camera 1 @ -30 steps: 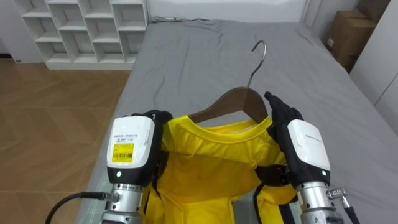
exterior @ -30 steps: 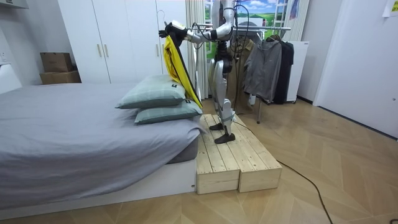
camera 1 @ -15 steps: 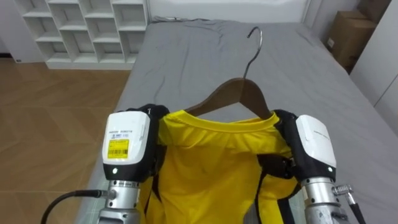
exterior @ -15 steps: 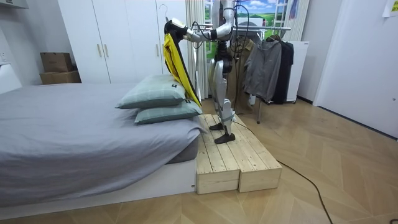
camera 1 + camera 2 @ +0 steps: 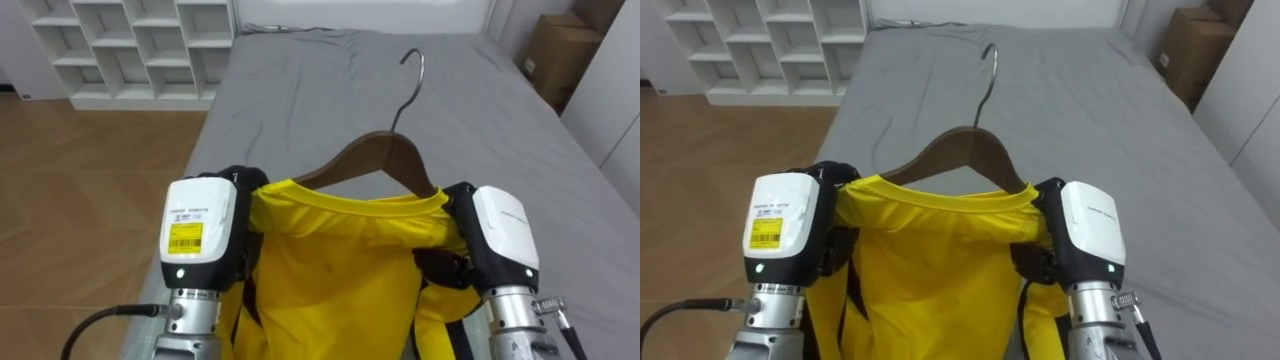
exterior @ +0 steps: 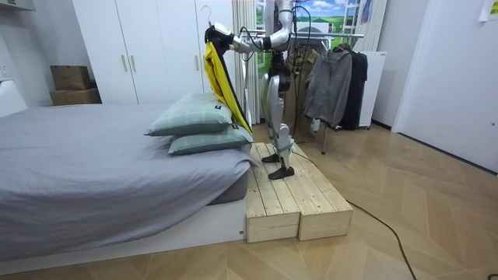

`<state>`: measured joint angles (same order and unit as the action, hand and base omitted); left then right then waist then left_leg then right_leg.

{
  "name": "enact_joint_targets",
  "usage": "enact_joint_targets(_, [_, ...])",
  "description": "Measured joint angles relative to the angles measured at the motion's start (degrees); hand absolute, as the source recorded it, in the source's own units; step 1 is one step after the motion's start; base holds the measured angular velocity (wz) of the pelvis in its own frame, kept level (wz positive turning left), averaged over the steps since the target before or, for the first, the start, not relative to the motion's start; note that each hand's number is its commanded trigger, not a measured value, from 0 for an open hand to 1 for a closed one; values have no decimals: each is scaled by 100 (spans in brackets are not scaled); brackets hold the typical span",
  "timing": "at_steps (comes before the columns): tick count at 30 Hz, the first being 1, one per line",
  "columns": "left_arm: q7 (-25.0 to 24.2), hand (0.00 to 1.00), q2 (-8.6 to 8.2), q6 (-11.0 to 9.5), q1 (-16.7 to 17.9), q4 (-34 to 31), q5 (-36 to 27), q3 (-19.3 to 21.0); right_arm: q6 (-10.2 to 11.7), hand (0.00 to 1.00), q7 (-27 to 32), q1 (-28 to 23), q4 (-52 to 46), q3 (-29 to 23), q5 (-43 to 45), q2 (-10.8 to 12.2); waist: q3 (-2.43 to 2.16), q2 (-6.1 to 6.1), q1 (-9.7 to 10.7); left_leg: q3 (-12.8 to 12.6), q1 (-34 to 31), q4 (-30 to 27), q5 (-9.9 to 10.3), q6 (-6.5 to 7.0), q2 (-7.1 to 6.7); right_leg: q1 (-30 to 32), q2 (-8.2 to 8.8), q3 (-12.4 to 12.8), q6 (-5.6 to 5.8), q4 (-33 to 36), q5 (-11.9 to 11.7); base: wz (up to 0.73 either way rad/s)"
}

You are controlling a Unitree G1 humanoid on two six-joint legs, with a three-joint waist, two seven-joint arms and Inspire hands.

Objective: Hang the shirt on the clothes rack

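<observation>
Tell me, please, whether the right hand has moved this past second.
Yes: against the bed, the right hand shifted slightly rightward, fingers curling onto the yellow shirt.

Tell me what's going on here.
The robot stands on a wooden platform beside the bed, holding a yellow shirt up in front of itself. The shirt is already on a wooden hanger, and the left hand and right hand each grip one shoulder end. The hook is free, not on anything yet. The clothes rack, with dark garments on it, stands behind the robot.
</observation>
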<state>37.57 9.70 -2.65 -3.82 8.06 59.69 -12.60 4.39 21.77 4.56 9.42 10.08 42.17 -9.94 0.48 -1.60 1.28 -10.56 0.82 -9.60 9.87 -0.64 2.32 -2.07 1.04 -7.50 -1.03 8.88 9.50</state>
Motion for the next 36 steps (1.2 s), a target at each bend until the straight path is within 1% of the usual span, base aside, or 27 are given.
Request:
enact_joint_targets(8, [-5,100,3,18,0,0,2,-23,-2,100,5,0,63,-5,-11,32,-11,18,17,19,-13,-6,0,0,0,1,2,-25,0,-2,0,0])
enact_joint_targets(9, [-6,93,3,19,0,0,2,-24,-2,100,5,0,65,-5,-11,33,-12,18,25,21,-14,-6,0,0,0,1,2,-26,0,-1,0,0])
enact_joint_targets(10, [-11,75,3,20,0,0,1,-24,-2,100,5,0,67,-5,-11,34,-12,19,30,25,-14,-8,0,0,0,-1,2,-29,0,0,0,0])
enact_joint_targets(11, [-19,0,3,21,0,0,1,-23,-2,100,5,0,70,-5,-11,34,-12,19,34,25,-14,-8,0,0,0,-1,2,-29,-1,0,0,0])
enact_joint_targets(16, [-25,0,-18,21,0,-25,-3,-44,-4,100,0,0,98,8,2,82,-12,19,41,26,-14,-8,0,0,-1,-1,2,-29,-1,0,-1,0])
enact_joint_targets(19, [-25,0,-88,15,0,-81,-3,-216,-24,100,-7,0,126,9,99,138,-12,19,28,27,-14,-7,0,0,-2,-1,3,-30,-1,0,-1,0])
enact_joint_targets(21, [-27,0,-131,6,0,-124,-3,-255,-25,100,-12,0,126,8,119,141,-12,19,27,27,-14,-7,0,0,-2,-1,3,-30,-1,0,-1,0])
enact_joint_targets(26, [-171,0,-131,-3,0,-136,-14,-425,-29,100,-106,1,265,4,115,140,-11,17,24,29,-7,-6,0,0,-2,-12,3,-33,-1,1,-1,0])
enact_joint_targets(31, [-301,0,-127,-23,1,-131,-21,-451,-73,100,-294,0,336,5,105,147,-7,9,-5,13,0,-4,0,0,-2,-5,3,-14,-1,7,-1,0])
enact_joint_targets(36, [-360,0,-127,-24,2,-129,-33,-450,-73,100,-332,0,336,7,113,179,13,-22,-24,-14,15,4,0,0,-1,-5,0,8,-1,6,-1,-1])
